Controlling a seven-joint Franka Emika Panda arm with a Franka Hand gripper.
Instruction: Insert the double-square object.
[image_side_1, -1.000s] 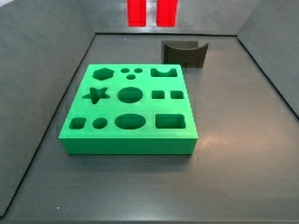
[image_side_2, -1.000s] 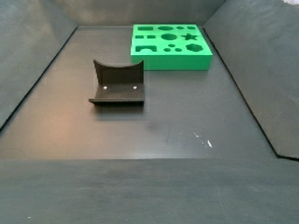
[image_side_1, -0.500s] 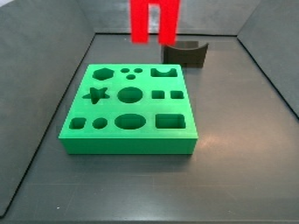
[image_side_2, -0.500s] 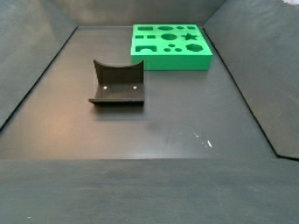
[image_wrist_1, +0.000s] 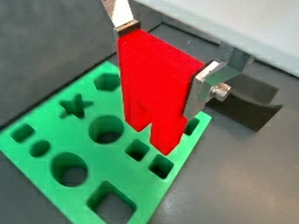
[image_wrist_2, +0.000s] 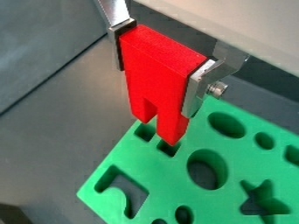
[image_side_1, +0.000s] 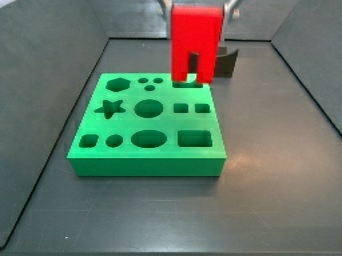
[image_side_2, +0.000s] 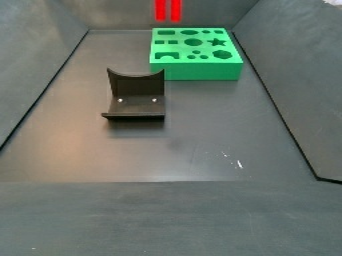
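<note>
One claw (image_wrist_1: 166, 59) grips double-square object (image_wrist_1: 156, 87) above green board (image_wrist_1: 47, 153).

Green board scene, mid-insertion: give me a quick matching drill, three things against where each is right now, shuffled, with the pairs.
Things:
1. double-square object
2. green board
3. dark grey block

Places:
A. lying flat on the floor, cutouts facing up
B. clamped in the gripper, prongs down above the board
C. on the floor, apart from the board

Pairs: 1-B, 2-A, 3-C
</note>
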